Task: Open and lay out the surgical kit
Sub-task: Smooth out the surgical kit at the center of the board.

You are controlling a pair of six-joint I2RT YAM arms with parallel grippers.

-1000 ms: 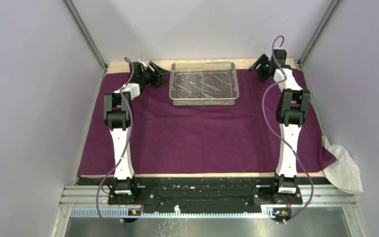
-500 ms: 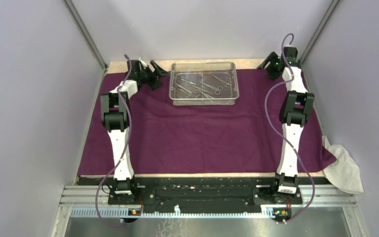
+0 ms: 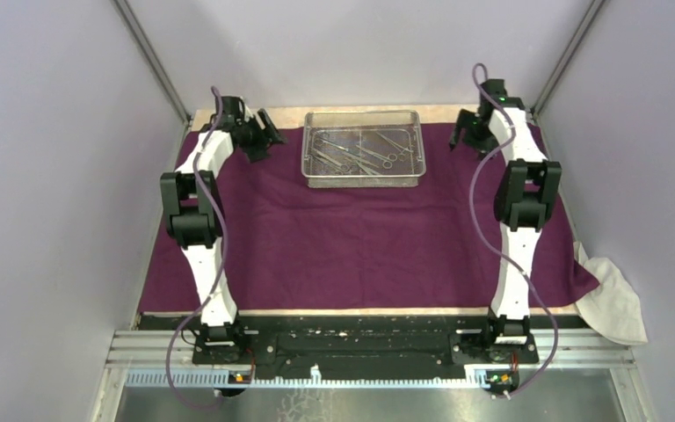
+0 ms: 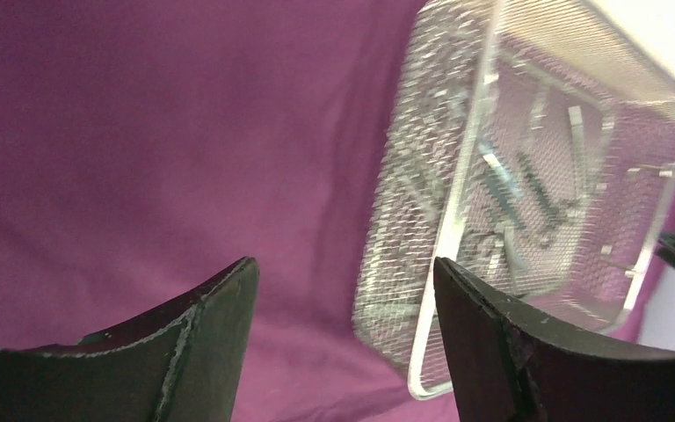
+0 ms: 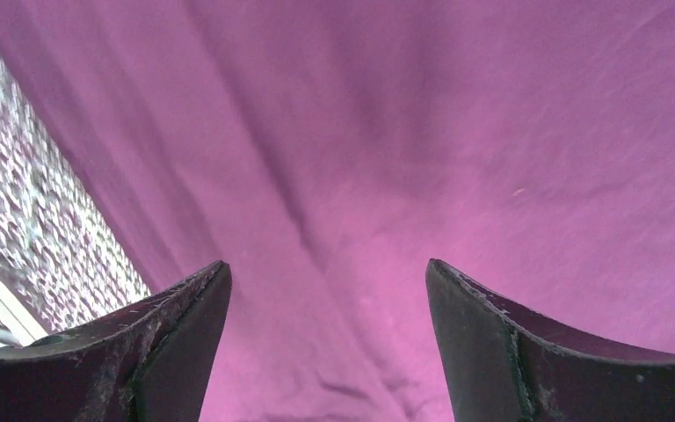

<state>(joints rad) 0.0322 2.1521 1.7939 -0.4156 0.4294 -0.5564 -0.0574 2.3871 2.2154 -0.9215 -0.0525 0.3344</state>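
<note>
The dark purple cloth wrap [image 3: 360, 229] lies spread flat over the table. On its far middle stands the silver wire-mesh tray [image 3: 362, 178] with several steel instruments [image 3: 360, 151] lying in it. My left gripper [image 3: 267, 139] hovers over the cloth just left of the tray, open and empty. In the left wrist view the gripper [image 4: 343, 272] shows the tray [image 4: 470, 158] ahead to the right. My right gripper [image 3: 459, 132] hangs right of the tray, open with nothing in it. The right wrist view shows that gripper [image 5: 327, 274] over bare cloth [image 5: 422, 132], the tray's mesh [image 5: 18, 211] at the left edge.
A white cloth [image 3: 613, 299] hangs off the table's right front corner. Bare wooden table edge [image 3: 457, 112] shows behind the tray. Grey walls with metal posts [image 3: 151, 57] close in the back and sides.
Both grippers have opened wider. The left arm swung back and leftward; the right gripper lifted and turned in toward the tray.
</note>
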